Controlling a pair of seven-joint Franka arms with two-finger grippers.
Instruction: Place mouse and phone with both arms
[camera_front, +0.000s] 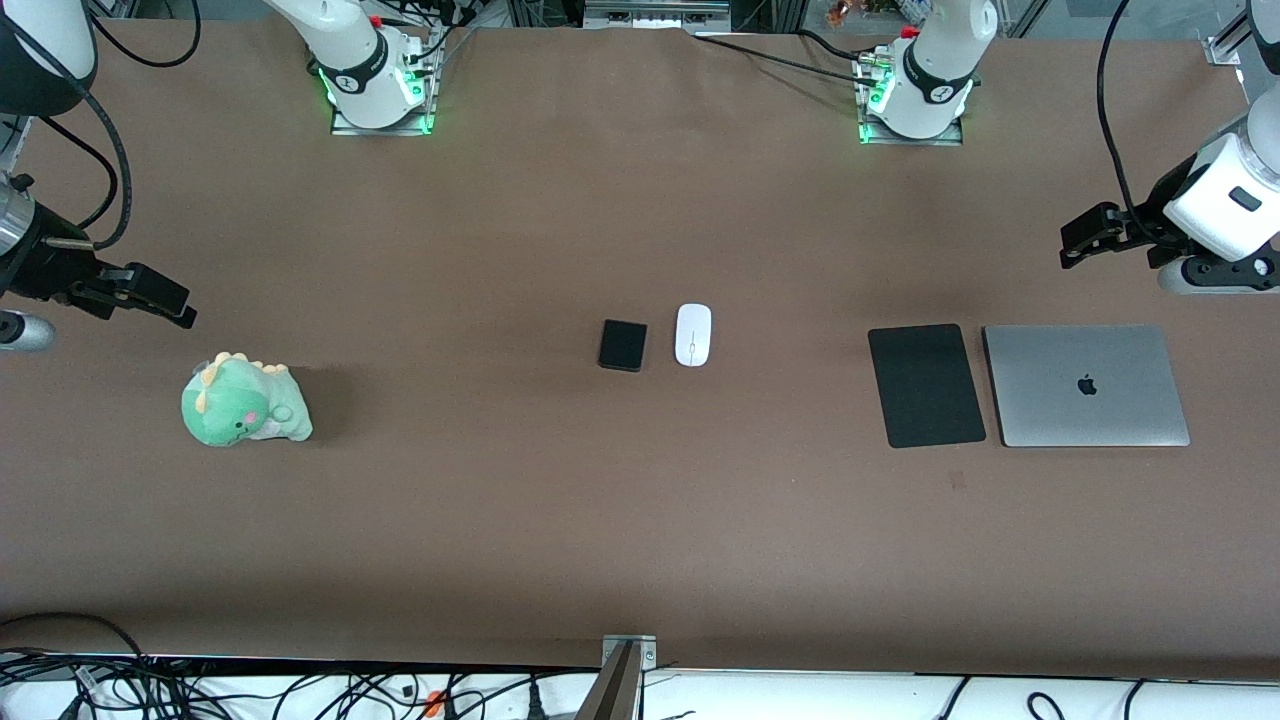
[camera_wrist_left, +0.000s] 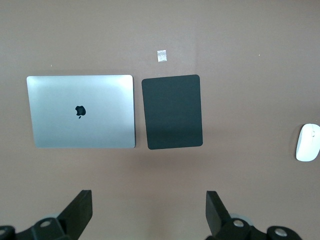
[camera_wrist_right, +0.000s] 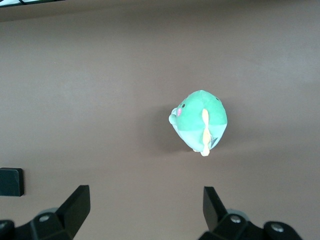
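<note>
Black left tool (camera_front: 1085, 235) at right edge of the front frame, fingers (camera_wrist_left: 80, 207) spread wide, empty, over bare table (camera_front: 500, 500) above the closed silver laptop (camera_front: 1087, 385). Black right tool (camera_front: 160, 297) at left edge of the frame, fingers (camera_wrist_right: 75, 205) also spread, empty, high above the green dinosaur plush (camera_front: 243, 400). Both arms wait. White mouse (camera_front: 693, 334) and black phone (camera_front: 623, 345) lie side by side at frame centre, just apart. Black mouse pad (camera_front: 926, 384) sits beside laptop, centre-right.
</note>
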